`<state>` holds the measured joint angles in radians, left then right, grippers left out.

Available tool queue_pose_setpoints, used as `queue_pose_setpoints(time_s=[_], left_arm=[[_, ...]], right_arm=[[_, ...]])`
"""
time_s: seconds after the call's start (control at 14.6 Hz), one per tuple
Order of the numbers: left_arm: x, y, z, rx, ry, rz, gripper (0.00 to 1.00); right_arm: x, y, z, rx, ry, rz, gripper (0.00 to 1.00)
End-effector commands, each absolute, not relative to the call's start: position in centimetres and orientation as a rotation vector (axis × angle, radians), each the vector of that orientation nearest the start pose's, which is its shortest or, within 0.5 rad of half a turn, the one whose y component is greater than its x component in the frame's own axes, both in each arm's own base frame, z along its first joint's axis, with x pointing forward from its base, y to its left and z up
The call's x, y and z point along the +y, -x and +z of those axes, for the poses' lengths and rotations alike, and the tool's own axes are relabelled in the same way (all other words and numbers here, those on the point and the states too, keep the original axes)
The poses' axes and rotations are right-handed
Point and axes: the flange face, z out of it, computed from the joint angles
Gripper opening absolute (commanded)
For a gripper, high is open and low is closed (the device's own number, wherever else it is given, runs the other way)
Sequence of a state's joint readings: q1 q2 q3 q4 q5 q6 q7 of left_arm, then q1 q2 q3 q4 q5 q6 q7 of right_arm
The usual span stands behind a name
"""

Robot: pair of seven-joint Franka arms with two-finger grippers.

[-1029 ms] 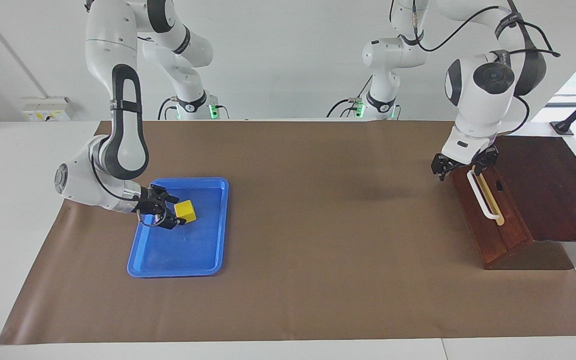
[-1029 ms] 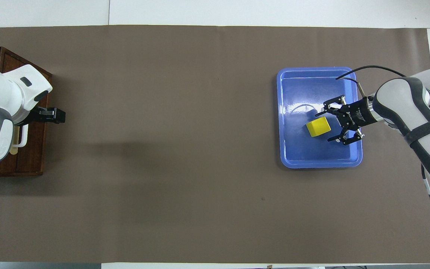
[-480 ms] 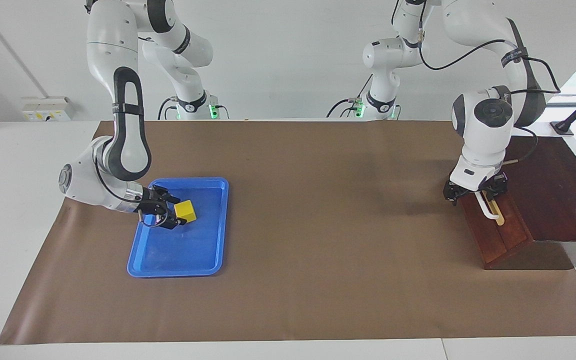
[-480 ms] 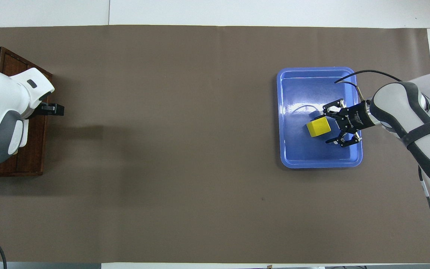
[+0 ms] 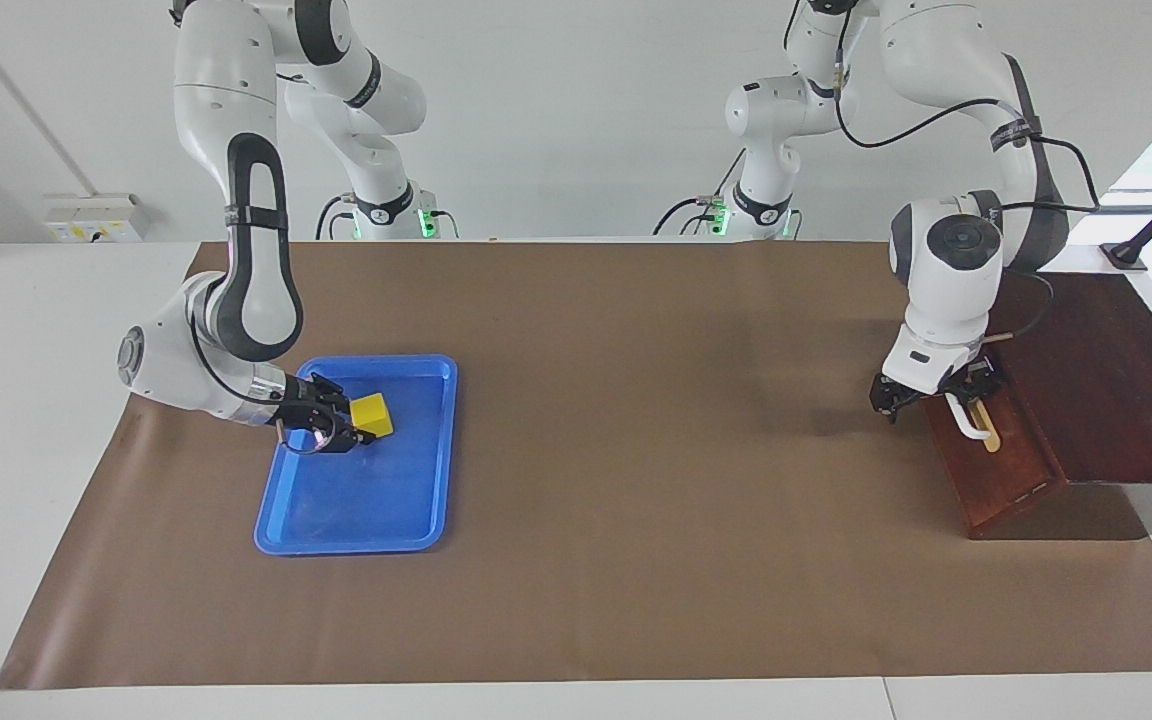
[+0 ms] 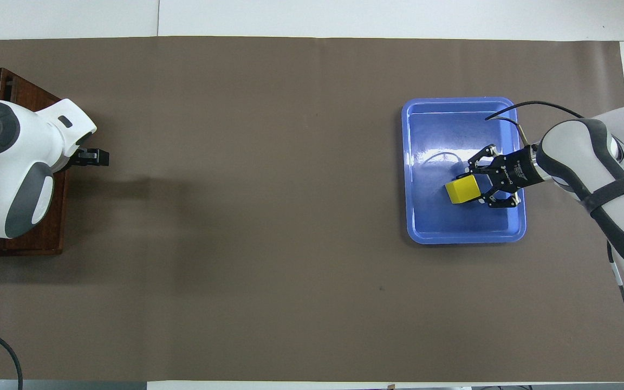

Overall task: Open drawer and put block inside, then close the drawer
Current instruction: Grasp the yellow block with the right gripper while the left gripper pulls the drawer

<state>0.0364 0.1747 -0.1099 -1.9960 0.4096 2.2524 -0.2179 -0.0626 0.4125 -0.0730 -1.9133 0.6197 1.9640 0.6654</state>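
Right hand (image 5: pixel 361 430): its fingers are closed on the block (image 5: pixel 372 415), one on each of two opposing faces. The block rests low in the blue tray (image 5: pixel 406 520), in the half nearer the robots and about midway between the tray's long edges. We cannot tell whether the block is off the tray floor.

Left hand (image 5: pixel 926 395): jaws spread wide, hanging at the white bar handle (image 5: pixel 966 418) of the drawer (image 5: pixel 996 470), near the handle's middle. We cannot tell whether a finger touches the bar. In the overhead view the arm covers most of the handle. The drawer front stands slightly out from its dark wooden box (image 5: pixel 1106 380) at the edge of the surface at the left arm's end, so we judge it just beginning to open.

Handling, judged:
- Block: small, rigid, flat-sided, likely light. A pinch across parallel faces near mid-height suits it. Smooth faces could let it twist if gripped off-centre.
- Tray floor looks glossy, so the block may slide if nudged.
- Handle: stiff bar standing proud of a tan strip. We would take hold near its middle, so the drawer pulls straight and does not jam.
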Motion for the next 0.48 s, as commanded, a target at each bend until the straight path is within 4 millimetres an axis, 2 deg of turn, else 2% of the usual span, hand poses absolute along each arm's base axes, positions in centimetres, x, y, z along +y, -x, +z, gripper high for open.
queue_pose_setpoints(time_s=[0.0, 0.07, 0.27, 0.41], left_arm=[[-8.7, -59.2, 38.4, 0.096, 2.836, -0.214, 1.00], [-10.0, -59.0, 38.5, 0.089, 2.837, -0.196, 1.00], [-13.5, -58.4, 39.2, 0.074, 2.873, -0.175, 1.00], [-15.5, -57.8, 39.1, 0.120, 2.872, -0.167, 1.00]], right_arm=[[-4.2, -58.7, 26.5, 1.439, 2.239, 0.604, 0.20], [-4.1, -58.9, 26.7, 1.440, 2.237, 0.604, 0.00], [-3.8, -60.2, 28.3, 1.437, 2.234, 0.570, 0.00], [-2.3, -62.2, 30.8, 1.513, 2.180, 0.601, 0.00]])
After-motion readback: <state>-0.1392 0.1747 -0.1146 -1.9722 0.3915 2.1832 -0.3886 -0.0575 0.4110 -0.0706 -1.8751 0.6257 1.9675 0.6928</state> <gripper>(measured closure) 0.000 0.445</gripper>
